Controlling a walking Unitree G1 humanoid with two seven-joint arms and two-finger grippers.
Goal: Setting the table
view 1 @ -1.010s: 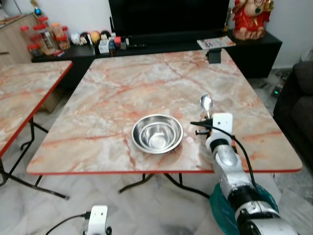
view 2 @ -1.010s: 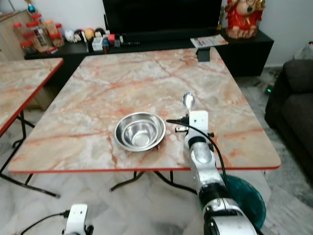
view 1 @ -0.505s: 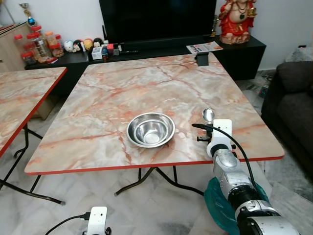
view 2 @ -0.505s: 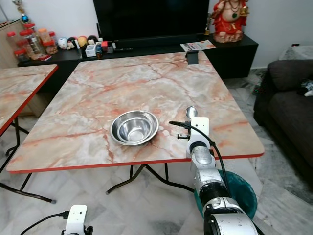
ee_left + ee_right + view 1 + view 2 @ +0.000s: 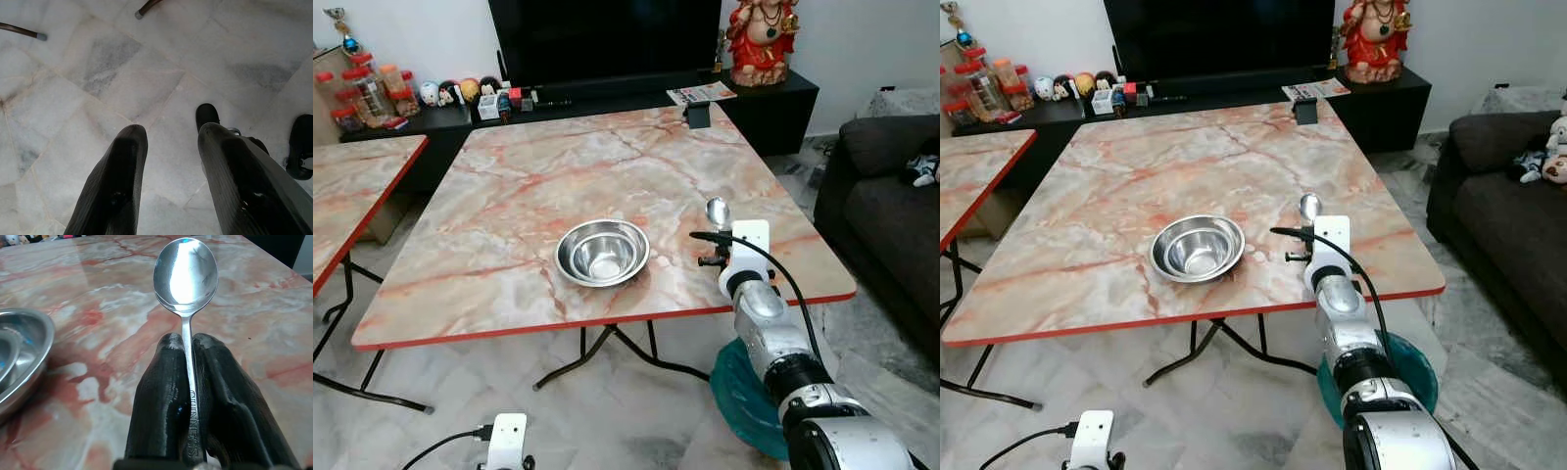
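A: Progress so far? One round stainless-steel bowl [image 5: 603, 252] sits on the pink-veined marble table with the red edge [image 5: 529, 186], with what looks like a second bowl nested inside it. The shiny metal spoon [image 5: 186, 274] is not down yet.

B: Where is the spoon, then?

A: In the right gripper [image 5: 188, 345]. Its two black fingers are pressed tight against the handle from either side, and the spoon bowl sticks out past the fingertips, face up, above the tabletop. Whether it clears the marble or just brushes it, I cannot tell.

B: And the steel bowl, relative to that claw?

A: Just off to the claw's left, near but apart. The claw itself hangs over the table's near right part, close to the edge.

B: The other arm?

A: The left gripper [image 5: 168, 147] hangs idle over the pale marble floor tiles [image 5: 73, 73], fingers spread with a clear gap, holding nothing.

B: So what remains?

A: I'd judge the setting about half made: bowl placed, spoon to be laid flat beside it and released. Further pieces may be due, but none are on the table apart from a small dark object [image 5: 697, 115] at the far edge.
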